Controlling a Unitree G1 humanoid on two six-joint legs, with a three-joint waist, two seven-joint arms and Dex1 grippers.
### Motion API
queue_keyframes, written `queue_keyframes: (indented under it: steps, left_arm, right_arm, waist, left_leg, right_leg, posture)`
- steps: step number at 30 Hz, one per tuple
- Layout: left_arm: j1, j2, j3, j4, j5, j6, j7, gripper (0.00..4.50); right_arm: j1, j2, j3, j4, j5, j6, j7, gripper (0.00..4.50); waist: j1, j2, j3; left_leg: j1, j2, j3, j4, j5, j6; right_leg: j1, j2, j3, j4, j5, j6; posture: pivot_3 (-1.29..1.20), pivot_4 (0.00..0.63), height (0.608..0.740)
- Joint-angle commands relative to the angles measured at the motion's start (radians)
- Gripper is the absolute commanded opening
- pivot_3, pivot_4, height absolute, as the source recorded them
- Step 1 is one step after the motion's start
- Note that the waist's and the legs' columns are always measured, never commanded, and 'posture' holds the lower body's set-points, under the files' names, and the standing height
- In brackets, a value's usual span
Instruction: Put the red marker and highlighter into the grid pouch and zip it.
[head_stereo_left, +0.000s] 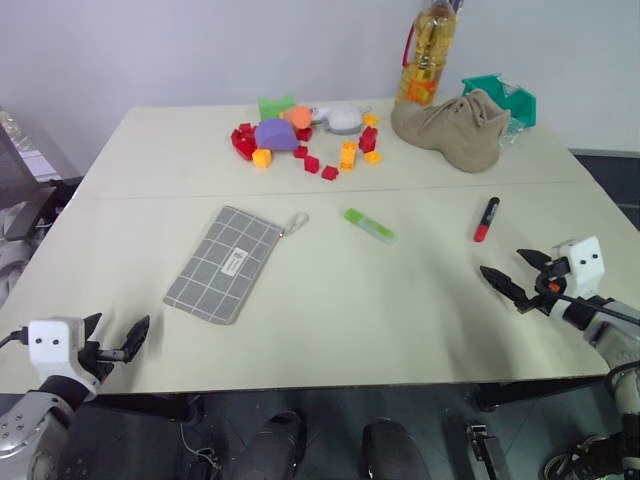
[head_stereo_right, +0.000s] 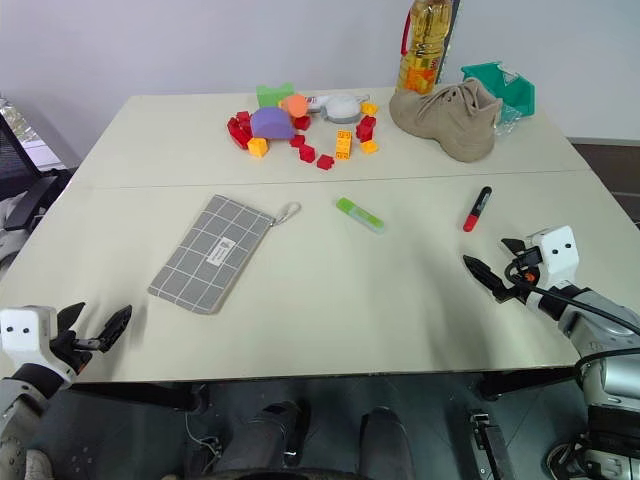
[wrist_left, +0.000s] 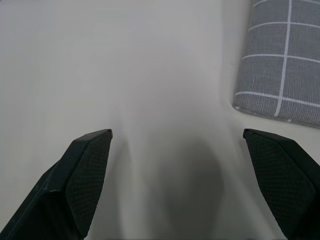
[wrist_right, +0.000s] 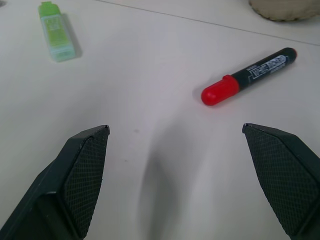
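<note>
Grey grid pouch (wrist_left: 280, 60) fronts the spread left tool (wrist_left: 177, 135); red marker (wrist_right: 248, 75) fronts the spread right tool (wrist_right: 176, 129).

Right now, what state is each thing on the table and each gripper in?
Pouch: flat, untouched.
Highlighter: lying loose, capped.
Marker: lying loose, capped.
Left gripper: fingers open, empty.
Right gripper: fingers open, empty.
Boot: upright.
Oil bottle: upright.
</note>
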Motion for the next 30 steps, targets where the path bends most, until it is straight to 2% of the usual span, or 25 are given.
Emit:
queue_keyframes:
  steps: [1, 9, 16, 19, 23, 24, 26, 30]
  left_arm:
    - [0.002, 0.002, 0.031, -0.038, -0.006, -0.024, 0.010, 4.50]
    - [-0.031, -0.002, 0.038, -0.022, -0.016, -0.035, 0.019, 4.50]
    - [-0.047, -0.025, 0.011, -0.033, -0.001, -0.104, 0.010, 4.50]
    - [-0.024, -0.031, -0.005, -0.049, 0.020, -0.142, -0.007, 4.50]
    - [0.007, -0.021, -0.025, -0.079, 0.038, -0.175, -0.032, 4.50]
    - [0.017, -0.010, -0.030, -0.082, 0.060, -0.192, -0.041, 4.50]
    - [0.035, 0.016, -0.046, -0.086, 0.108, -0.233, -0.065, 4.50]
    - [0.070, 0.065, -0.082, -0.101, 0.190, -0.316, -0.109, 4.50]
  right_arm:
    - [-0.016, -0.001, -0.010, -0.016, 0.002, -0.017, -0.001, 4.44]
    - [-0.048, 0.009, 0.018, -0.066, 0.025, 0.006, 0.004, 4.44]
    - [-0.121, 0.081, 0.128, -0.203, 0.077, 0.073, 0.015, 4.44]
    - [-0.182, 0.150, 0.208, -0.269, 0.105, 0.117, -0.002, 3.62]
    - [-0.267, 0.237, 0.314, -0.305, 0.109, 0.161, -0.016, 1.57]
    - [-0.286, 0.256, 0.338, -0.303, 0.106, 0.164, -0.015, 0.97]
    - [-0.323, 0.299, 0.373, -0.285, 0.105, 0.177, -0.023, 0.04]
    - [-0.398, 0.381, 0.499, -0.203, 0.001, 0.155, -0.063, 0.04]
  waist:
    - [0.000, 0.000, 0.000]
    - [0.002, 0.000, 0.000]
    - [-0.004, 0.000, 0.000]
    - [-0.005, 0.000, 0.000]
    - [-0.003, 0.000, 0.000]
    - [-0.002, 0.000, 0.000]
    - [0.001, 0.000, 0.000]
    - [-0.002, 0.000, 0.000]
  left_leg:
    - [0.000, 0.000, 0.000, 0.000, 0.000, 0.000]
    - [0.000, 0.000, 0.000, 0.000, 0.000, 0.000]
    - [0.000, 0.000, 0.000, 0.000, 0.000, 0.000]
    - [0.000, 0.000, 0.000, -0.001, 0.000, 0.000]
    - [0.000, 0.000, 0.000, -0.001, 0.000, 0.000]
    - [0.000, 0.000, 0.000, -0.001, 0.000, 0.000]
    - [0.000, 0.000, 0.000, -0.001, 0.000, 0.000]
    - [0.000, 0.000, -0.001, -0.002, -0.001, 0.001]
  right_leg:
    - [0.000, 0.000, 0.000, 0.000, 0.000, 0.000]
    - [0.000, 0.000, 0.000, 0.000, 0.000, 0.000]
    - [0.000, 0.000, 0.000, 0.000, 0.000, 0.000]
    - [-0.001, 0.000, 0.000, 0.000, 0.001, 0.001]
    - [-0.003, 0.000, 0.000, -0.001, 0.001, 0.001]
    - [-0.003, 0.000, 0.000, -0.001, 0.000, 0.001]
    - [-0.003, 0.000, 0.000, -0.002, 0.000, 0.000]
    - [-0.003, 0.000, 0.000, -0.003, 0.000, 0.000]
  posture:
    - [0.00, 0.150, 0.740]
    - [0.00, 0.150, 0.740]
    - [0.00, 0.150, 0.740]
    - [0.00, 0.150, 0.740]
    - [0.00, 0.150, 0.740]
    - [0.00, 0.150, 0.740]
    - [0.00, 0.150, 0.740]
    - [0.00, 0.150, 0.740]
